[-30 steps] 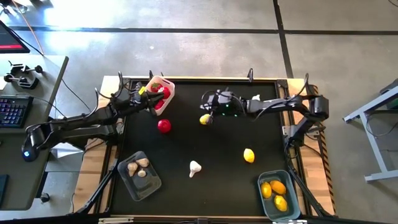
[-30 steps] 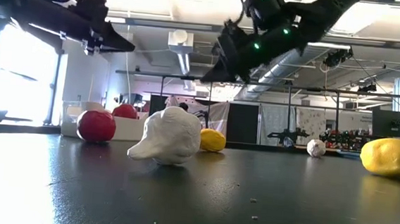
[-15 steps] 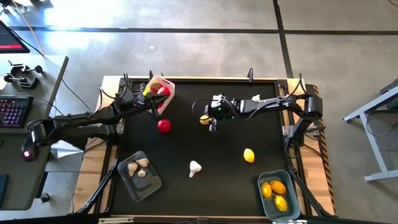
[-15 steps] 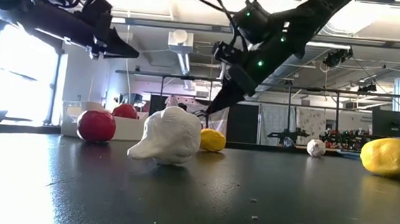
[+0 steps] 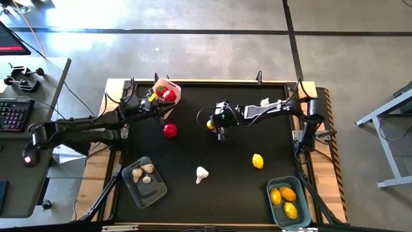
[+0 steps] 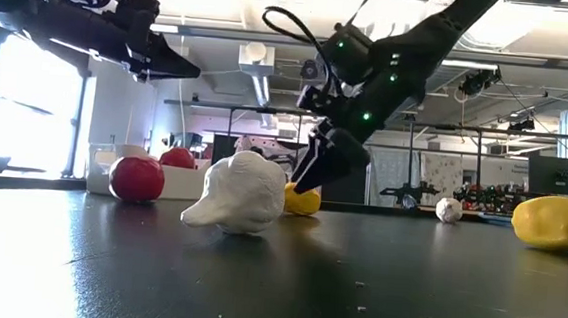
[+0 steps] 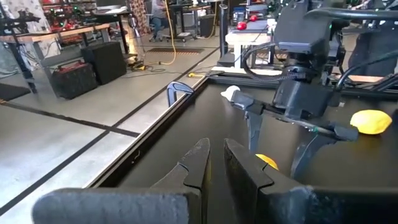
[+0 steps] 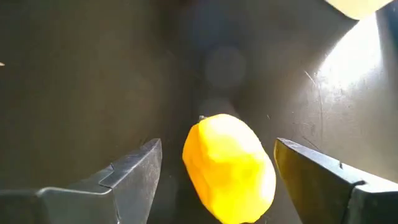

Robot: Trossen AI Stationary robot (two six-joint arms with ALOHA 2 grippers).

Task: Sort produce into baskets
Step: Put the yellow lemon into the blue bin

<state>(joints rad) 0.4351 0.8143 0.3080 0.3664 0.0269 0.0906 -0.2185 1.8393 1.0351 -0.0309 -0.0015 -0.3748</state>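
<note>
Had right gripper (image 8: 217, 171) spread wide, fingers either side of lemon (image 8: 229, 167) mid-table, bracketing for clean pick. Left gripper (image 7: 214, 163) shut, empty, parked over white basket (image 5: 172, 91).

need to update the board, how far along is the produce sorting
Over halfway. Done: three lemons in the blue tub, three garlic bulbs in the clear tub, tomatoes in the white tub. In hand: the right gripper is open around a lemon on the mat. The left gripper is shut, empty, by the white tub. Left: a tomato, two garlic bulbs, another lemon.
</note>
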